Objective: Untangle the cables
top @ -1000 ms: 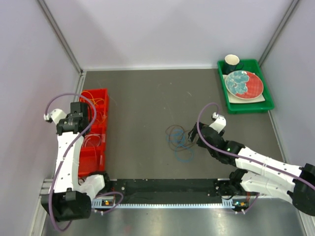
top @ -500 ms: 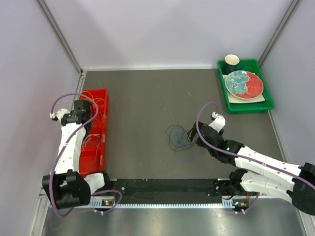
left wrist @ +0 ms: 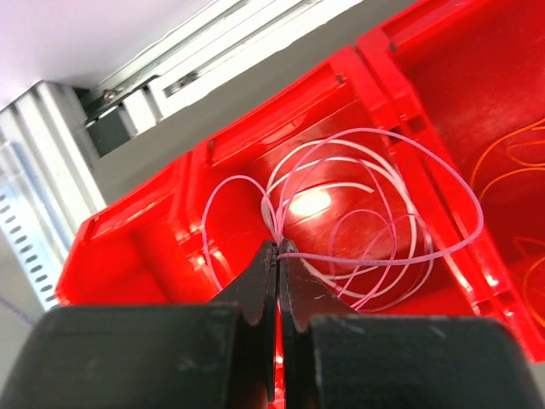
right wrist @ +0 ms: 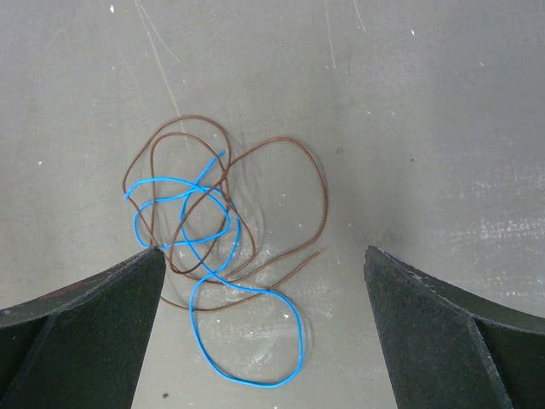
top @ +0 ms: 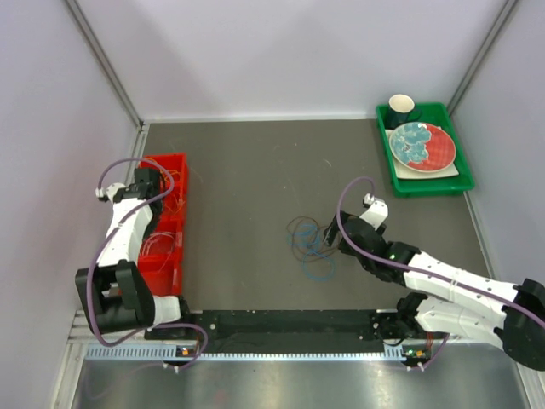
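The left hand (left wrist: 277,247) is squeezed tight on a thin pink wire (left wrist: 383,247). It sits over the red box (top: 174,162) at the left side of the tabletop (top: 247,170). The pink loops spread out over one part of the box. A white wire (left wrist: 341,162) lies coiled in that same part, under the pink one. An orange wire (left wrist: 502,153) lies in the next part of the box, the far one.

The right hand (right wrist: 262,251) is spread wide and holds nothing. It is low over the middle of the tabletop. Just left of it lie a blue wire (right wrist: 255,291) and a brown wire (right wrist: 322,192). Their loops cross over each other in one loose heap, flat on the tabletop.

In the far right corner there is a green tray (top: 464,179) with a plate (top: 421,145) and a cup (top: 401,106) in it.
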Motion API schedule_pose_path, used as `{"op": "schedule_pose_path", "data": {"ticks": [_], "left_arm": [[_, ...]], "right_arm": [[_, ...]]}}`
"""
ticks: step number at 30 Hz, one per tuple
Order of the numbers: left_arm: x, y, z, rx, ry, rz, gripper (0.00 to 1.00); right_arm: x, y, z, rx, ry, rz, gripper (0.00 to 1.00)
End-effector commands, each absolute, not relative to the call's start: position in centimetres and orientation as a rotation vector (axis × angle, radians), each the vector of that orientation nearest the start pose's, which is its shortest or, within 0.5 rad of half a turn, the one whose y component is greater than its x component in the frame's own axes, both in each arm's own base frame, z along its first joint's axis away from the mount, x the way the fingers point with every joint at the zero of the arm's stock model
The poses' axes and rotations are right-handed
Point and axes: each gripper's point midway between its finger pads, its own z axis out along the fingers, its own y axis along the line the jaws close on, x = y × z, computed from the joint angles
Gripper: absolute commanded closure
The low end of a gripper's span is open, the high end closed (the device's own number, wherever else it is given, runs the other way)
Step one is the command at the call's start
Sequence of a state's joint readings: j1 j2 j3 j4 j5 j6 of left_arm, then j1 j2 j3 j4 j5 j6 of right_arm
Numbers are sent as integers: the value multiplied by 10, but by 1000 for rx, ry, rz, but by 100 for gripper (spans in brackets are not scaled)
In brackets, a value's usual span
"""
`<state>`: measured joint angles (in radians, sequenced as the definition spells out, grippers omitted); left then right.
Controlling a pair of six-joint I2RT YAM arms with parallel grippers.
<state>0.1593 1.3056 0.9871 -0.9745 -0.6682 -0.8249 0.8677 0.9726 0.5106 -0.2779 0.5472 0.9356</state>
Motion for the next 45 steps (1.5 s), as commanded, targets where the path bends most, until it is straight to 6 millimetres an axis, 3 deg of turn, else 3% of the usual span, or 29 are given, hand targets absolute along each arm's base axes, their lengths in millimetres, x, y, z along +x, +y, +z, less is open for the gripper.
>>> {"op": "schedule_pose_path", "data": {"ticks": [1,7,15,18,19,20,21,22,26,31,41,45], "left_arm": [[247,127,122,-1307,2155,677,100],[261,125,117,-1288,2162,626,100],[266,118,123,-1300,2191,557,100],[267,110,131,-1285,2179,469,66],[266,109,142,-1274,2136,436,49],[265,109,148,-1263,2116,423,22],[264,109,154,-1258,2090,415,6],[260,110,164,-1259,2051,404,1],[254,110,178,-1250,2027,393,1],[251,108,179,-1239,2046,391,1],[256,110,173,-1201,2049,394,4],[263,114,155,-1218,2103,454,7]], "right_arm": [[241,185,123,361,2122,443,1],[242,187,121,353,2133,430,1],[244,188,120,348,2141,423,1],[243,188,121,348,2141,423,1],[243,188,120,350,2142,422,1],[244,188,121,351,2140,422,1],[244,188,121,351,2138,425,1],[244,188,121,349,2140,424,1],[244,189,121,351,2137,428,1],[244,189,122,349,2140,427,1],[243,189,121,347,2140,428,1],[243,189,120,347,2144,421,1]]}}
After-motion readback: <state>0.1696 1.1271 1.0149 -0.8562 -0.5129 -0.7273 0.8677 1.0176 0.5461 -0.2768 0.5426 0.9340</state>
